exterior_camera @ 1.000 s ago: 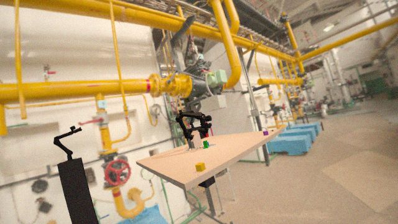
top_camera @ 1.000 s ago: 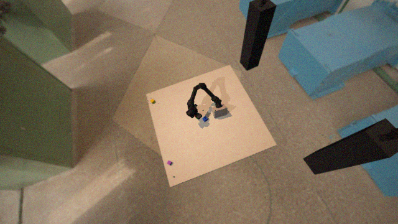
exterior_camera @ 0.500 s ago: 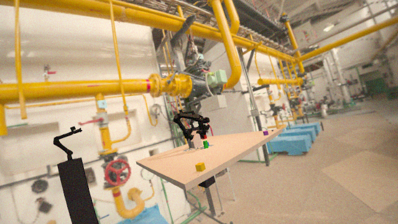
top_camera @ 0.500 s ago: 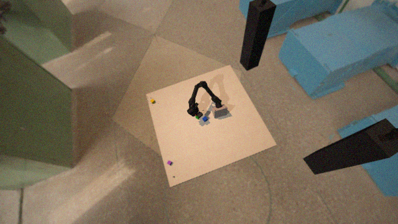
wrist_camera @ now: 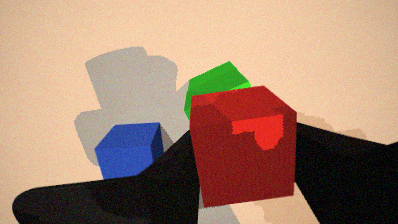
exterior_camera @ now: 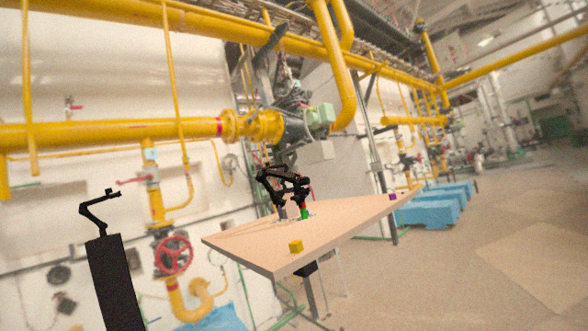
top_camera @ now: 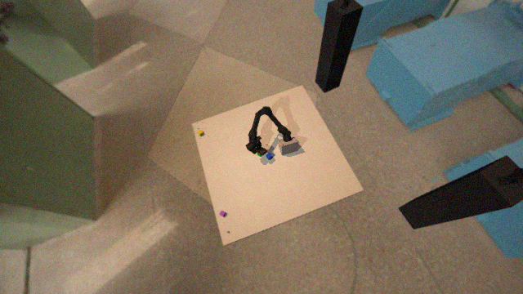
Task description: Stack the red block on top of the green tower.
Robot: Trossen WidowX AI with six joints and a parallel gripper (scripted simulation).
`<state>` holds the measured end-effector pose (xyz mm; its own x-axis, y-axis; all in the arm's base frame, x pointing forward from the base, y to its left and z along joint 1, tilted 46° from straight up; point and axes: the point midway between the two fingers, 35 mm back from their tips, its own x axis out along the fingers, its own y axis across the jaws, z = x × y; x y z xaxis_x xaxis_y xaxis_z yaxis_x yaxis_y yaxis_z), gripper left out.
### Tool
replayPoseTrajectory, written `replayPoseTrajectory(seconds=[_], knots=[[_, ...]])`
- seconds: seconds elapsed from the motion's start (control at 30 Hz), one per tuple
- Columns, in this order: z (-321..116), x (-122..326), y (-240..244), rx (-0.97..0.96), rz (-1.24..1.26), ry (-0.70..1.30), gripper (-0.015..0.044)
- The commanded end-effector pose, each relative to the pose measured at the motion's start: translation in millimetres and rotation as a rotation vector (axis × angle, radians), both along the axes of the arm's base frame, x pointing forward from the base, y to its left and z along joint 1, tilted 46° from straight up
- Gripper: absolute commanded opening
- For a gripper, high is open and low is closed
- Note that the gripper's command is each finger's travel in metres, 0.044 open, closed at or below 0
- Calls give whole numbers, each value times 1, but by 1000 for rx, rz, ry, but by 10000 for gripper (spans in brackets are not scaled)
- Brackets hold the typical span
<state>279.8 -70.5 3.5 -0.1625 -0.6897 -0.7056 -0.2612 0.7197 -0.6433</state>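
Red block (wrist_camera: 243, 145), a matte cube with no long axis to speak of, sits clamped between the black gripper's (wrist_camera: 240, 170) two dark fingers, which hold it at a middling spread. In the wrist view one side of the cube faces the camera, so mainly a single face shows, with a bright patch of light on its upper right part. No label, brand or writing can be read on it or on anything nearby.

Behind the held cube, the green tower's (wrist_camera: 216, 86) top pokes out at upper left; whether the red block's underside touches it cannot be told from this view. In the exterior view red shows directly above green (exterior_camera: 304, 214) under the gripper (exterior_camera: 301, 202), in one narrow column.

A small blue cube (wrist_camera: 129, 150) stands on the pale tan tabletop (wrist_camera: 325, 60) just beside the tower, to the left in the wrist view, close enough to crowd that side. The other sides of the tower have open board around them. A small yellow cube (top_camera: 200, 132) and a small purple cube (top_camera: 222, 213) lie well apart, near the table's edges.
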Motion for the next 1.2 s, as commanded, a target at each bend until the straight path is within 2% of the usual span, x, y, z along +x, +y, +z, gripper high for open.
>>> replayPoseTrajectory(seconds=[0.0,0.83,1.17], knots=[[-1,0,-1,-3,3,5,0],[0,0,0,-3,4,5,0],[-1,0,-1,0,1,0,263]])
